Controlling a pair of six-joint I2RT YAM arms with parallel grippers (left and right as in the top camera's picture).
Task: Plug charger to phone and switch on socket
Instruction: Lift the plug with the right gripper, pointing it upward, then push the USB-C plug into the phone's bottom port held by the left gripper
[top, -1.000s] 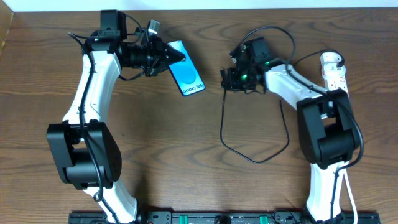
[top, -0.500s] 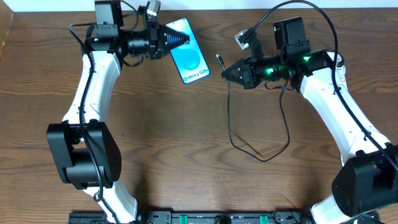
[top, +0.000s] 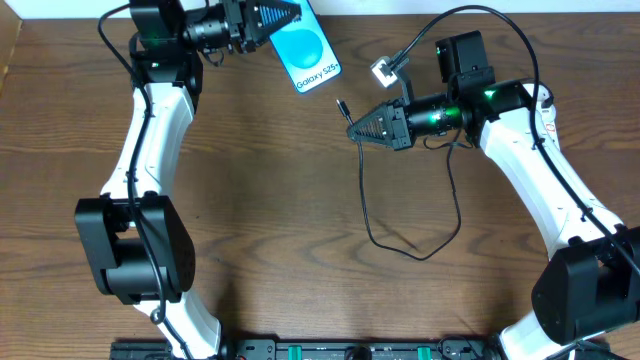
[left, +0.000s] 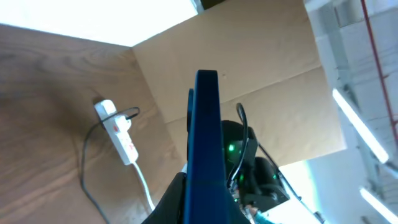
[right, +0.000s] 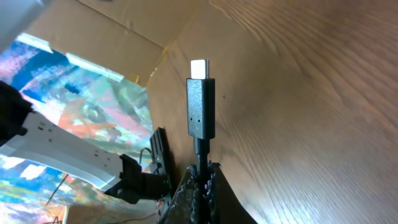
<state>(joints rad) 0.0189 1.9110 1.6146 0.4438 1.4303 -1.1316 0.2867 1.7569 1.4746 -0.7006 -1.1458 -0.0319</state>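
Left jaws pinch the phone (top: 312, 55) above the far edge of the worktop (top: 250, 220). Right jaws pinch the charger (top: 365, 200) just behind its connector (right: 201, 109), which is apart from the phone. Risk as I judge it: either piece tilts in my grip, so the connector misses the port.

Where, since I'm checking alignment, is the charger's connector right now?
Overhead, the charger's connector juts from the right pincer at upper centre, just right of and below the phone that the left pincer holds.
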